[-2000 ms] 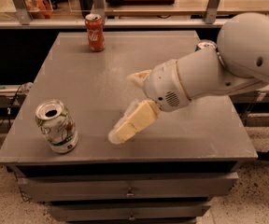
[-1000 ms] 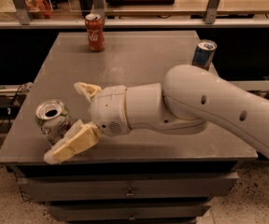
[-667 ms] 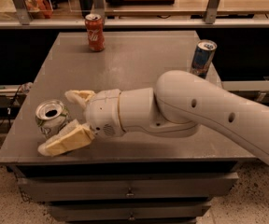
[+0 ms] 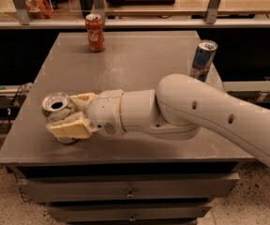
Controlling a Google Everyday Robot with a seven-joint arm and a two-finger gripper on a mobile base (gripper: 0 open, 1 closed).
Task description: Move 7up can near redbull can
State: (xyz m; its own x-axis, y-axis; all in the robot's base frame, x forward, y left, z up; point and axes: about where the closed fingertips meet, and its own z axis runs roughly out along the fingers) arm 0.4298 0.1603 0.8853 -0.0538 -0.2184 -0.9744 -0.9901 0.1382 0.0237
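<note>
The grey desk (image 4: 139, 64) filled most of the view. The white arm (image 4: 210, 111) reached in from the right edge and lay low across the front half, towards the front-left corner. At its end the gripper (image 4: 62, 114) sat at that corner, its pale fingers (image 4: 71, 128) on either side of the 7up can (image 4: 56, 106), one behind it and one in front, and they looked clamped against its sides. The can stood upright on the desk, its open silver top showing. The redbull can (image 4: 203, 60) stood upright by the right edge, towards the back, well apart from the 7up can. A red cola can (image 4: 95, 32) stood near the back edge, left of centre.

The step in hand seemed to be the grasp, with the carry not yet begun. The next move probably called for a firm hold, a small lift, then a sweep across the desk to the right and back. The can would need setting down just beside the redbull can without knocking that slim can over.

Compared with a moment earlier, the fingers had drawn in around the can and the wrist had settled nearer the front-left corner. The 7up can had shifted slightly back; the other two cans had kept their places.
</note>
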